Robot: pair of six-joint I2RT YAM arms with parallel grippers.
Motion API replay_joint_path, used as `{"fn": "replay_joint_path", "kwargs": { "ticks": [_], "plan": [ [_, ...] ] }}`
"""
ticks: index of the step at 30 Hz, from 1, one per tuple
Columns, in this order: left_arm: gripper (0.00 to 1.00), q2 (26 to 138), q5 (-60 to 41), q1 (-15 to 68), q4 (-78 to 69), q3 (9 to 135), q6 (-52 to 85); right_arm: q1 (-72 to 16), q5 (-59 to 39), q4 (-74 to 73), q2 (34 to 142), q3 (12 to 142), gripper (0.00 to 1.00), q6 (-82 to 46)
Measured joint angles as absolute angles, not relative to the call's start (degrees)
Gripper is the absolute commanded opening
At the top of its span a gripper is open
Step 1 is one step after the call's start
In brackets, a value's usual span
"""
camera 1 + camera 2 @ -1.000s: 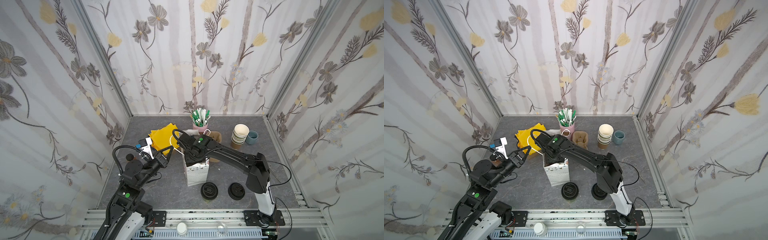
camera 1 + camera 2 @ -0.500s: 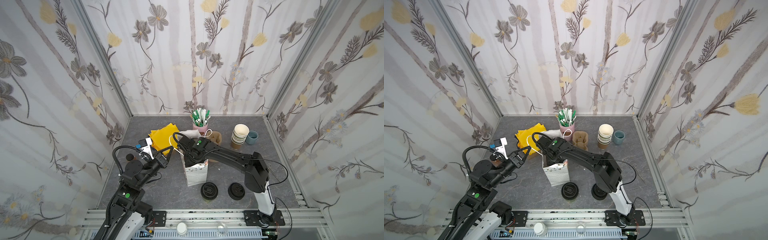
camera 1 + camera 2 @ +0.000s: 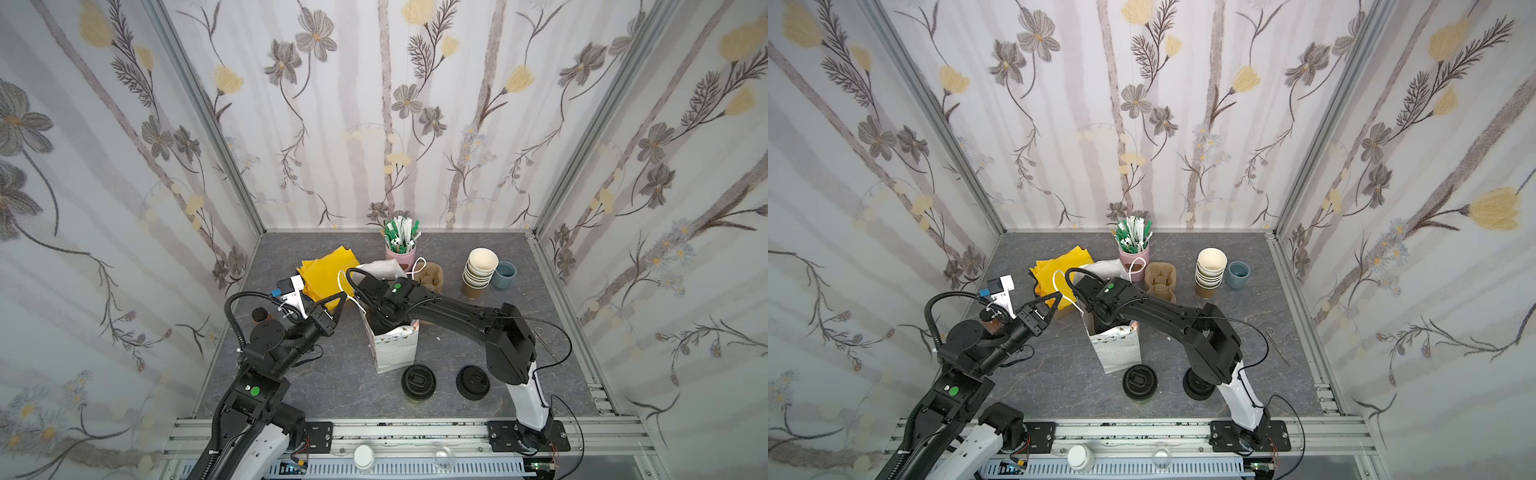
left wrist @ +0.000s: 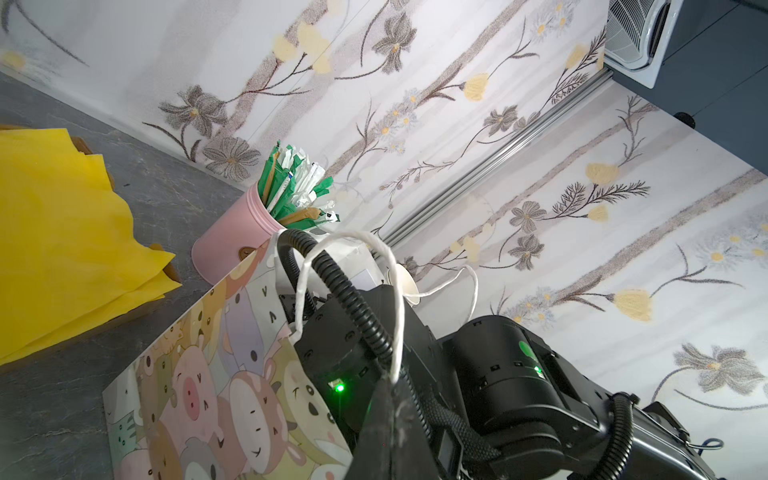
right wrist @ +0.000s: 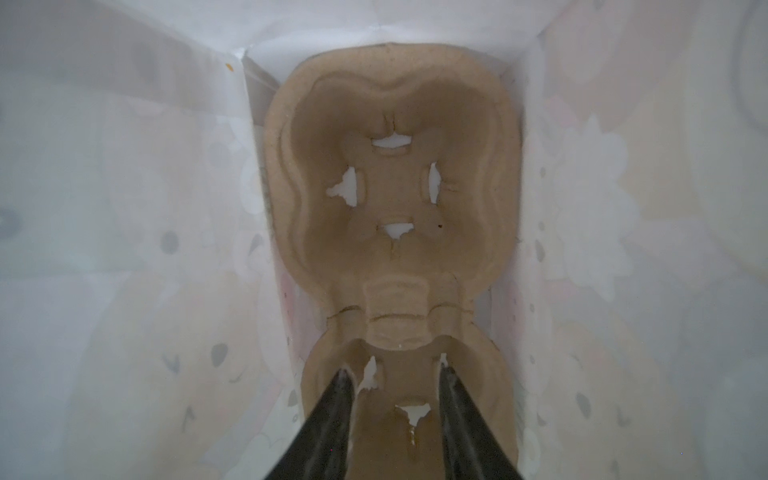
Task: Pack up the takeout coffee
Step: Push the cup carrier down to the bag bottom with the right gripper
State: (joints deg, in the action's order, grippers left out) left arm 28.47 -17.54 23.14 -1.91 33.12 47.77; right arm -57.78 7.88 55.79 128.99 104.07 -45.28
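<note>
left gripper (image 3: 341, 295): fingers pressed together, pinching the white cord handle (image 4: 400, 316) of the paper bag (image 3: 395, 351). right gripper (image 5: 395, 371): inside the bag, fingers spread over the pulp cup carrier (image 5: 390, 187). takeout coffee (image 3: 418, 381): upright on the counter (image 3: 345, 386), between bag and front edge.

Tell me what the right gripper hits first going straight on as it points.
The right gripper would meet the pulp cup carrier lying in the paper bag, probably its nearer well; the remaining gap is unclear.
</note>
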Motion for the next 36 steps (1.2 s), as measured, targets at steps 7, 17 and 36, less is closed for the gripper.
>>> {"fn": "replay_joint_path", "kwargs": {
  "ticks": [7, 17, 36],
  "plan": [
    [0.0, 28.3, -17.5, 23.1, -1.9, 33.1, 47.8, -57.8, 8.0, 55.7, 130.1, 103.2, 0.39, -45.3],
    [0.0, 28.4, -17.2, 23.1, -1.9, 33.1, 47.7, -57.8, 7.8, 55.5, 130.5, 102.6, 0.53, -45.3],
    [0.52, 27.7, -17.2, 23.1, -1.9, 33.5, 47.5, -57.8, 8.5, 55.5, 127.1, 103.7, 0.61, -45.4]
  ]
}}
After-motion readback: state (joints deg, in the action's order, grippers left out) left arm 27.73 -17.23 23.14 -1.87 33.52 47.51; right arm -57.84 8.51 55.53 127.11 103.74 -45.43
